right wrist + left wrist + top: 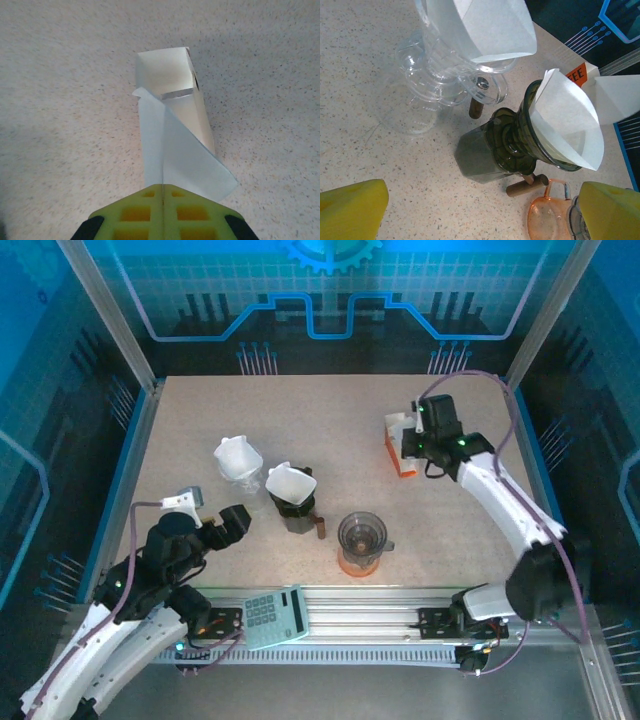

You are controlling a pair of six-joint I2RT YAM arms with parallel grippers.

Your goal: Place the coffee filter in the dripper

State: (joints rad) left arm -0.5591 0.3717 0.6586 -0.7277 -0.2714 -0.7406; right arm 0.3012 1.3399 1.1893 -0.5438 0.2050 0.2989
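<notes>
right hand (pixel 162 194) | clamped on filter (pixel 175 155) | left hand (pixel 480 210) | spread wide

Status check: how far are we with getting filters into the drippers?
Done: clear dripper and dark dripper each hold a white filter. In hand: right gripper is shut on a fresh filter at the open filter box. Remaining: carry it to the orange dripper, which looks empty, and seat it. Left gripper is open beside the dark dripper.

Bare table (pixel 340 420) between dripper cluster (pixel 291 498) and box (pixel 396 445)
</notes>
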